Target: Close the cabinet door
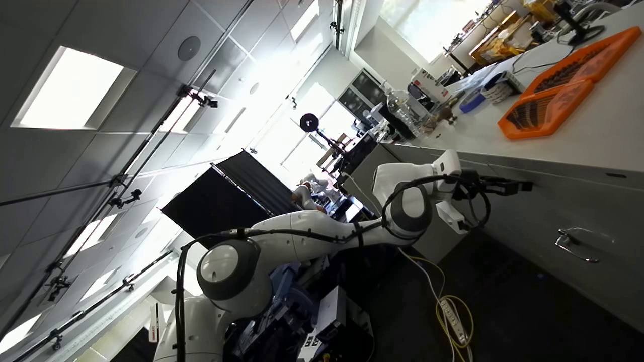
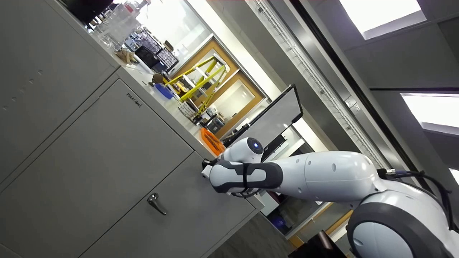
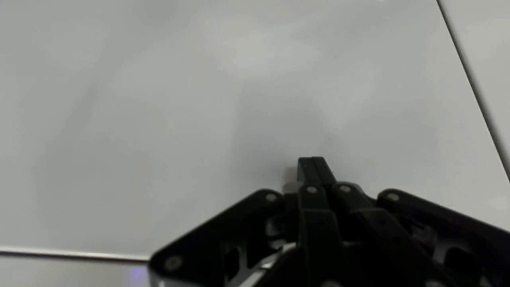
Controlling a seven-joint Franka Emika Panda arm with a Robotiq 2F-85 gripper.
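The cabinet door is a pale grey flat panel that shows in both exterior views (image 1: 543, 216) (image 2: 190, 215) and fills most of the wrist view (image 3: 159, 119). Its silver bar handle (image 1: 576, 246) also shows in an exterior view (image 2: 156, 204). The door looks flush with the neighbouring panel, with only thin dark seams along its edges. My gripper (image 3: 314, 159) is shut with its fingertips together and nothing between them. In an exterior view the gripper (image 1: 526, 186) points at the door's upper part, above the handle. The fingertips are at or very near the surface; I cannot tell if they touch.
The white countertop (image 1: 578, 146) lies just above the door. An orange tray (image 1: 548, 108) and blue tape (image 1: 472, 100) sit on it. Another grey panel (image 2: 107, 154) stands beside the door. A power strip with cables (image 1: 453, 319) lies on the dark floor.
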